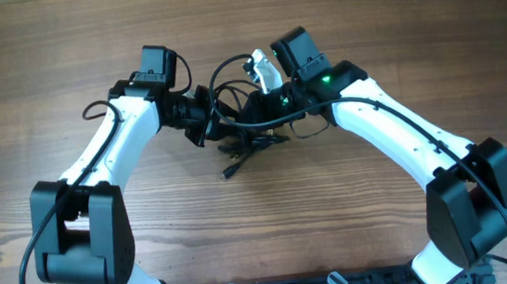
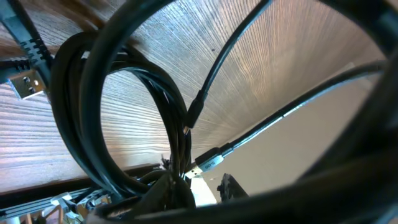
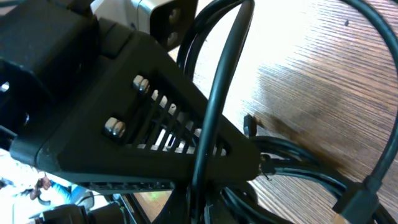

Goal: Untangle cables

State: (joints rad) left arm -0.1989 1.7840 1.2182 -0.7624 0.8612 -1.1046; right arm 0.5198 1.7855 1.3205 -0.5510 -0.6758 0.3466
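Two grippers are sitting against the cables (image 1: 245,135), which are held up knotted above the middle of the table (image 1: 49,50). The left gripper (image 1: 203,121) is standing on the side toward the table's left edge and the right gripper (image 1: 266,102) on the side toward its right. Strands are hiding the right fingertips, so I cannot tell whether that claw is clenched; the left is still closing. Judgement: each should be taking a separate strand and drawing slowly toward opposite table edges. One loop is crossing the right finger (image 3: 143,143), and a USB plug (image 2: 25,84) is hanging where it may snag.
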